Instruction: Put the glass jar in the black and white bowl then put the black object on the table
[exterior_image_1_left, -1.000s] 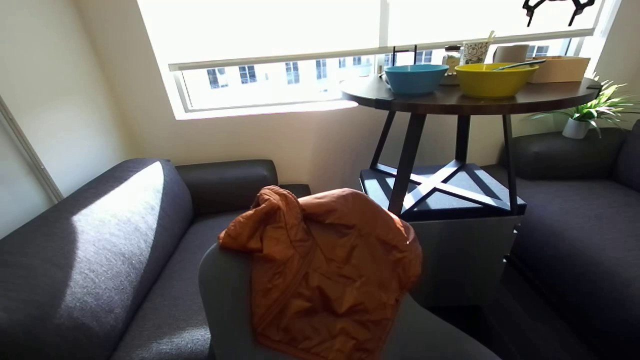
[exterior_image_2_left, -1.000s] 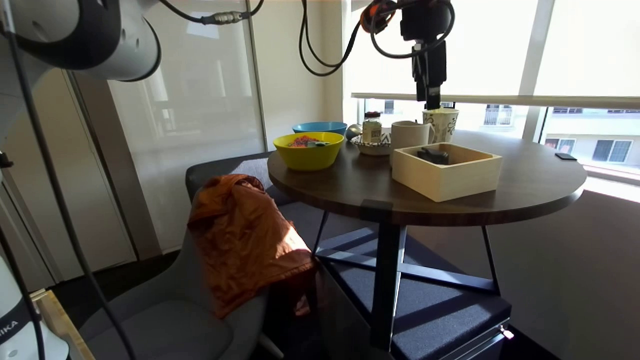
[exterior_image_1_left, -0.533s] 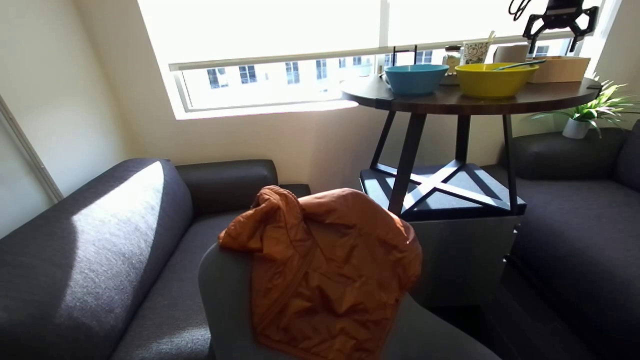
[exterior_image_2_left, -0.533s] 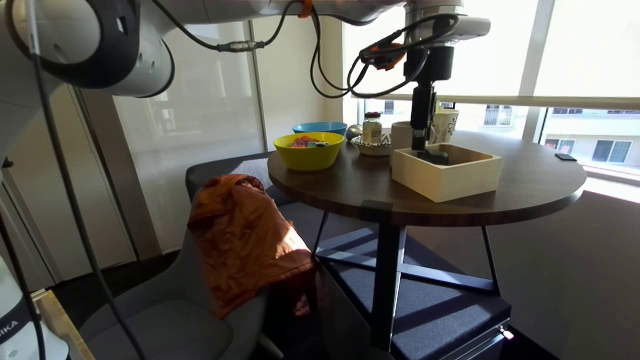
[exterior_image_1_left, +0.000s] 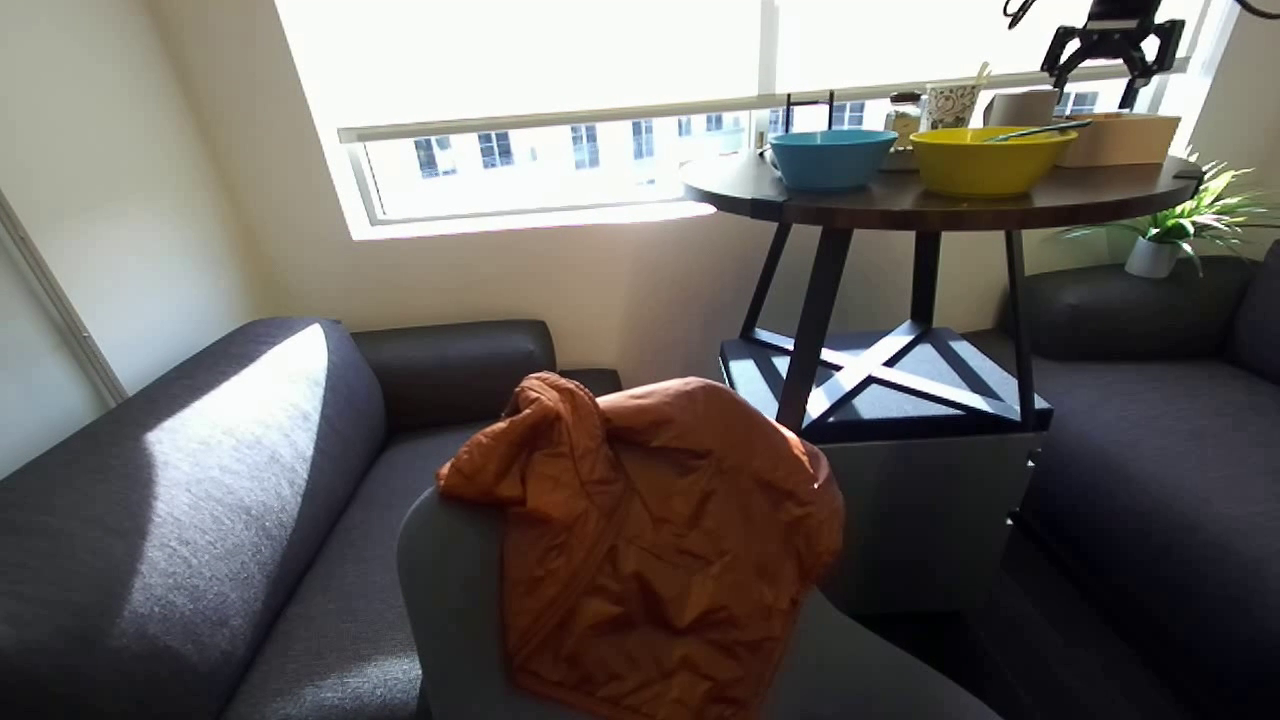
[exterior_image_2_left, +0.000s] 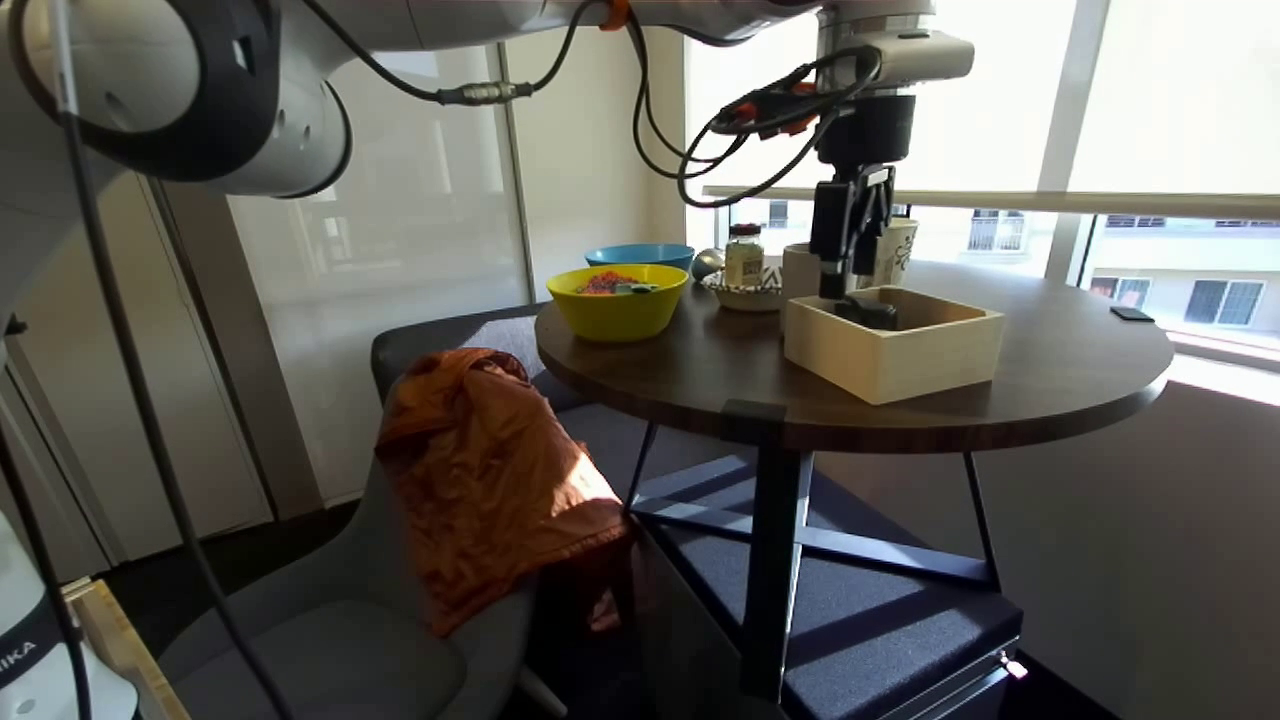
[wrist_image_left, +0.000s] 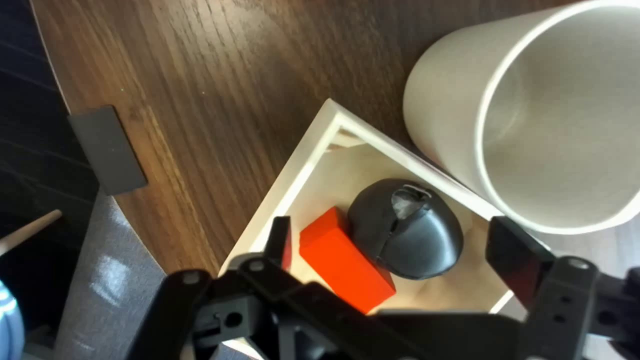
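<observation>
- the claw (wrist_image_left: 392, 242) is spread wide, its two fingers standing well apart
- in the wrist view the black object (wrist_image_left: 406, 230) sits in the gap between those fingers, nearer the one at the right of that view
- it lies inside the wooden box (exterior_image_2_left: 935, 362), on its floor, with the claw above it
- a red block (wrist_image_left: 346, 267) lies in the same box, just beside the black object, to its lower left in the wrist view
- in an exterior view a fingertip points down by the box's rim next to the black object; whether they touch cannot be told
- a beige mug (wrist_image_left: 445, 92) is just outside the box wall, on the black object's other side
- box and mug stand on the table (exterior_image_2_left: 1065, 350)
- the glass jar (exterior_image_2_left: 743, 262) is upright in the black and white bowl (exterior_image_2_left: 740, 299), apart from the claw
- the yellow bowl (exterior_image_2_left: 616, 312) stands on the same table in both exterior views
</observation>
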